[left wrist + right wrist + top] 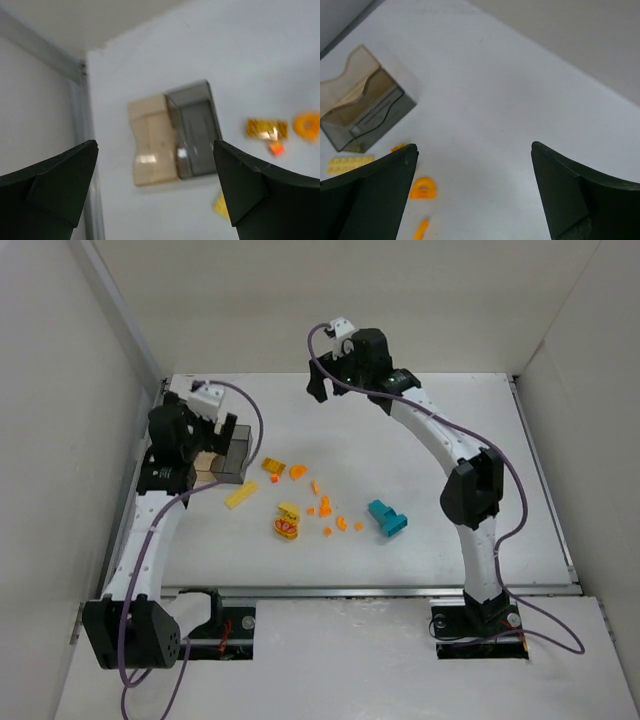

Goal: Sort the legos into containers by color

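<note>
left gripper [155, 185]: wide open, empty, above containers [172, 132] by worktop [500, 460] left edge | right gripper [474, 192]: wide open, empty, toward far edge | legos [325, 508]: scattered mid-worktop, teal block [387, 518] rightmost

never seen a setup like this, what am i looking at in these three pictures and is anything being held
These are two robot arms bolted at the table's near edge. The big picture looks down from above. The other two come from cameras on each wrist, so the dark wedges at their bottom corners are that arm's own fingers. The left claw hangs above two joined see-through boxes, one tan, one grey. The right claw is raised over the far part of the table. Both are open and hold nothing. Loose on the table lie small orange lego bits, a yellow plate and a teal block.
</note>
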Robot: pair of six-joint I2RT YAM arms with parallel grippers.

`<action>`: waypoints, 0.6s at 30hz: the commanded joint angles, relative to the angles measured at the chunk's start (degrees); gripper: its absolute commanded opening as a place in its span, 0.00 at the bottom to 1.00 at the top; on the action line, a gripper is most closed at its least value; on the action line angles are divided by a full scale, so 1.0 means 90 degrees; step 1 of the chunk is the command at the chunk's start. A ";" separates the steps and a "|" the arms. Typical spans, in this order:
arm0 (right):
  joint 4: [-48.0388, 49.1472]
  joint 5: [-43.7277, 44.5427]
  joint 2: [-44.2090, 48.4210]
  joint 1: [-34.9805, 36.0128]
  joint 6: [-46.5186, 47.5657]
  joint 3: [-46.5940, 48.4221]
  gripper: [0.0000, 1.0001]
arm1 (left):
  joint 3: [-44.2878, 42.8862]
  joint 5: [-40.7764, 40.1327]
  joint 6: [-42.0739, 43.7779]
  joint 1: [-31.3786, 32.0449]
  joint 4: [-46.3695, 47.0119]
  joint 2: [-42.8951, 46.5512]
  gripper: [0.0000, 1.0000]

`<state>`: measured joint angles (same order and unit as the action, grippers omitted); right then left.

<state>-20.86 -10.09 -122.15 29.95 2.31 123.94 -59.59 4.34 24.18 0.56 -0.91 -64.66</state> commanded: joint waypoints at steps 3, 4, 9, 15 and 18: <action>-0.1110 -0.1145 -0.0617 0.0119 -0.0979 0.0186 0.97 | 0.1375 0.1550 0.1799 0.0250 -0.1500 0.0564 0.95; -0.0974 -0.1145 -0.0550 0.0119 -0.0979 -0.0058 0.95 | 0.1542 0.1414 0.1969 0.0347 -0.1501 0.0641 0.91; -0.0397 -0.0629 -0.0441 0.0634 -0.0453 -0.0910 0.93 | 0.2089 0.0740 0.2284 0.0417 -0.1559 0.0515 0.59; -0.0650 -0.0041 -0.1378 0.1183 -0.0110 -0.0052 0.80 | 0.2734 0.0407 0.2284 0.0475 -0.1102 0.0214 0.80; -0.0739 -0.0227 -0.1477 0.1183 -0.0188 0.0048 0.76 | 0.2871 0.0737 0.2225 0.0612 -0.0720 -0.0050 0.86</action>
<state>-27.79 -12.80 -134.80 41.08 -0.19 121.97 -34.83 9.08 43.51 5.06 -11.73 -63.46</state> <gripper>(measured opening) 0.766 0.850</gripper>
